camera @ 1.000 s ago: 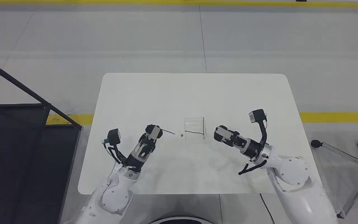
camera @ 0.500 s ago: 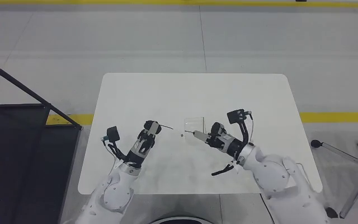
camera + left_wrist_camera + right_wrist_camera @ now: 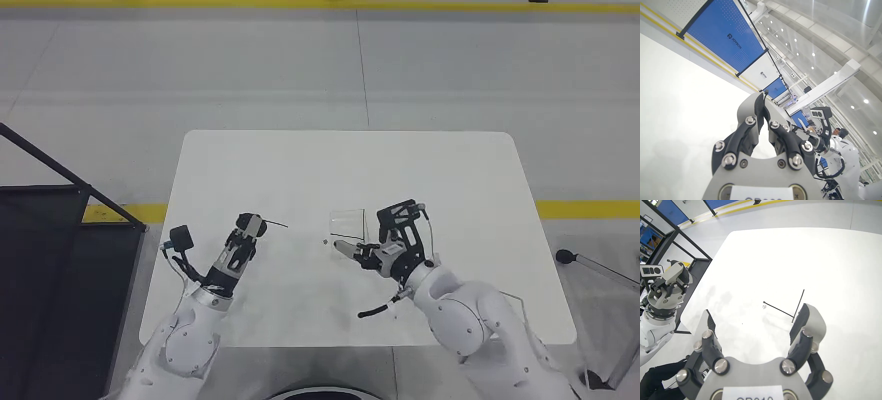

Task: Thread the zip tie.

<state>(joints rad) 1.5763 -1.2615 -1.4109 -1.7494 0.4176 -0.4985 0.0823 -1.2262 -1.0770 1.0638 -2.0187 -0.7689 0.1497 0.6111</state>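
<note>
Top view | left tool (image 3: 256, 222) grips zip tie (image 3: 277, 222) (aloft) | right tool (image 3: 756, 310) spread

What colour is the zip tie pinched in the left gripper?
Black. The zip tie shows best in the top view.

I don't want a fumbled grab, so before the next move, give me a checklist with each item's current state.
1. Left gripper shut on the thin black plastic zip tie: ok.
2. That tie's head clear of the fingers: ok.
3. Right gripper open: ok.
4. Two loose black zip ties on the white table ahead of it: ok.
5. Loose ties separated: not ok, their ends meet.
6. Held tie's slot direction: cannot tell.
</note>
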